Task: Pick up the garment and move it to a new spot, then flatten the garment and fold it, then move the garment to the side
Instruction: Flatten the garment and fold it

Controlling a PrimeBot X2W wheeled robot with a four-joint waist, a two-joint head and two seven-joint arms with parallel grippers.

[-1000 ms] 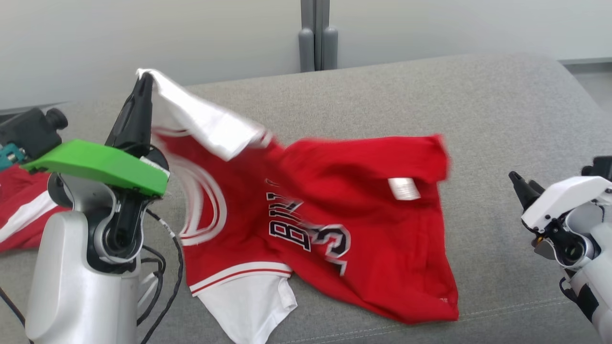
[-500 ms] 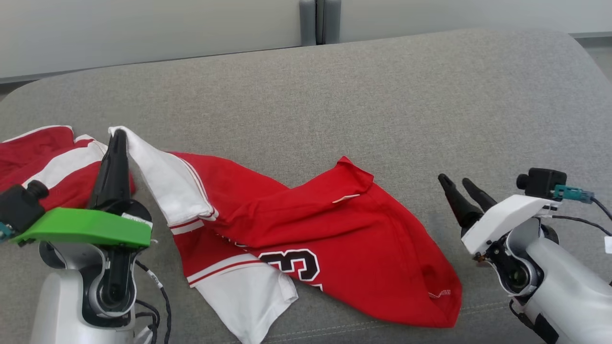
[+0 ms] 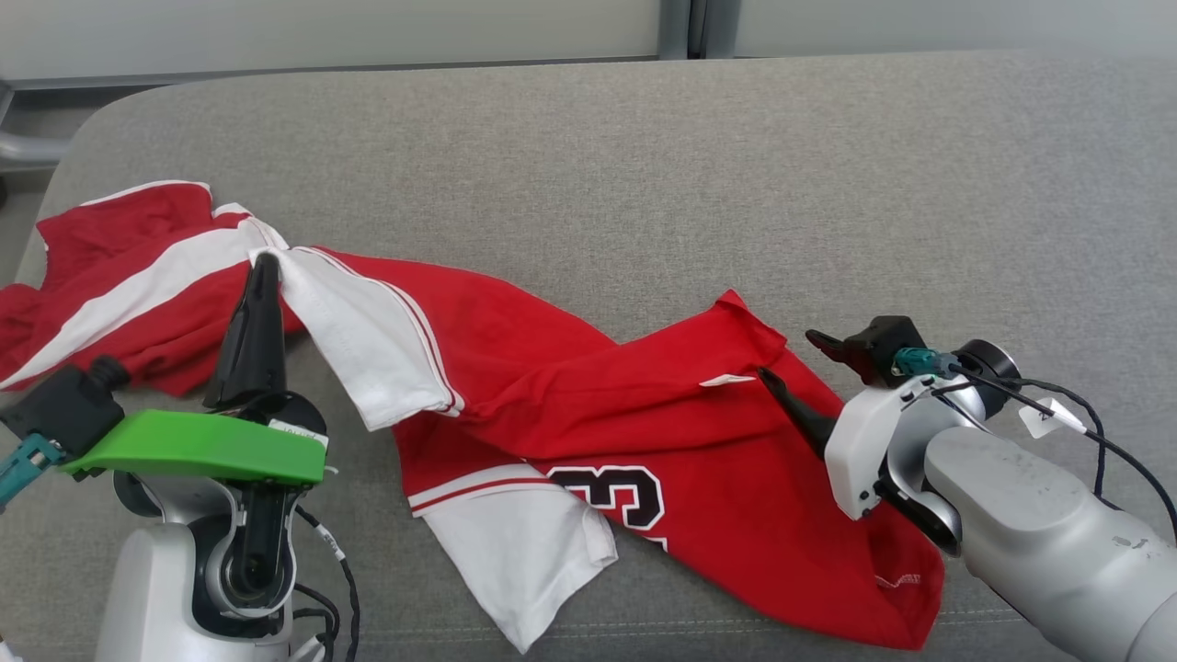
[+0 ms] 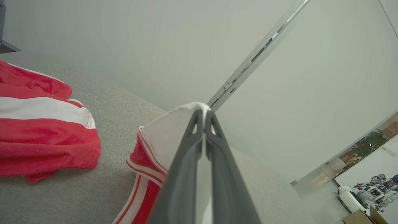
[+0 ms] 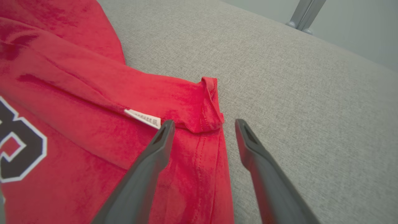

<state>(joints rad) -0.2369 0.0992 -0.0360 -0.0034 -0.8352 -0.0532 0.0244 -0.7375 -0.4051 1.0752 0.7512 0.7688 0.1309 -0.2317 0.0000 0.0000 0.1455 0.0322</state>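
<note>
1. Flattening seemed the step in hand: the garment (image 3: pixel 588 405) lay twisted across the grey cushion (image 3: pixel 644 165).
2. Left pincer (image 3: pixel 264 267) was pressed together, pinching the garment's white sleeve edge (image 4: pixel 174 130).
3. Right pincer (image 3: pixel 789 355) stood spread wide, holding nothing, its fingers either side of the red hem corner (image 5: pixel 211 93). Closing squarely on that corner, then drawing away from the left pincer, would have pulled the cloth taut.

The left gripper (image 3: pixel 264 265) pinches a white corner of the red garment (image 3: pixel 570 395).
</note>
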